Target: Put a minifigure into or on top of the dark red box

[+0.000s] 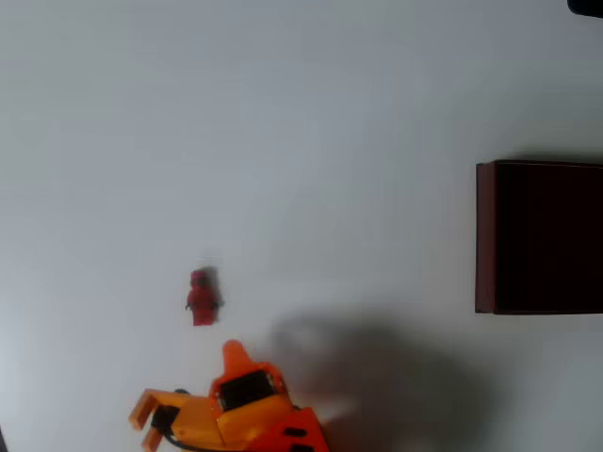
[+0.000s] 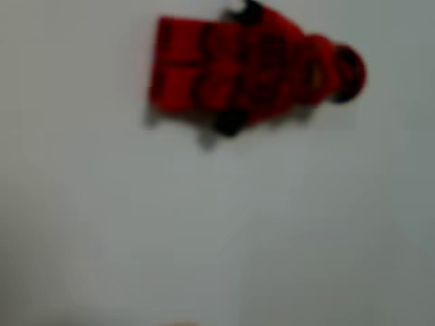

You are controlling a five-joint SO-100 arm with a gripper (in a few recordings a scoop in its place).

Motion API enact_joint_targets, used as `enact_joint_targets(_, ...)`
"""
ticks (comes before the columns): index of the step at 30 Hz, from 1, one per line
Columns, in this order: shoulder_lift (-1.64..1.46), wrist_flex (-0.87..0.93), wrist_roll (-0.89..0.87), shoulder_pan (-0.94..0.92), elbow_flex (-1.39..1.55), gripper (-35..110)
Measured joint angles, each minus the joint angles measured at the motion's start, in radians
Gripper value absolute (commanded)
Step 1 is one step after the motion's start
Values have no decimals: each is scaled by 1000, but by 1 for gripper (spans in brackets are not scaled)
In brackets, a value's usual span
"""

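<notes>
A tiny red minifigure (image 1: 203, 298) lies on the white table left of centre in the overhead view. In the wrist view the minifigure (image 2: 251, 68) is blurred and close, lying sideways near the top with its head to the right. My orange gripper (image 1: 187, 381) sits just below the figure at the bottom edge of the overhead view. It is just starting to open, with its two fingers almost shut and nothing between them. The dark red box (image 1: 541, 236) stands at the right edge, far from the figure, and its interior is near-black.
The white table (image 1: 301, 141) stretches bare between the figure and the box. My arm's shadow (image 1: 377, 367) falls on the table to the right of the gripper. A small dark object (image 1: 586, 6) shows at the top right corner.
</notes>
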State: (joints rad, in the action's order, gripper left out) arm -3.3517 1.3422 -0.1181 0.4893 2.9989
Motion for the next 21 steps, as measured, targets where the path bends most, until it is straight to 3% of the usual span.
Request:
enact_joint_targets(9, 6, 100, -341, -17, -130, 2)
enact_joint_targets(13, 5, 132, -571, -121, -236, 10)
enact_joint_targets(21, 3, 189, -1232, -43, -285, 18)
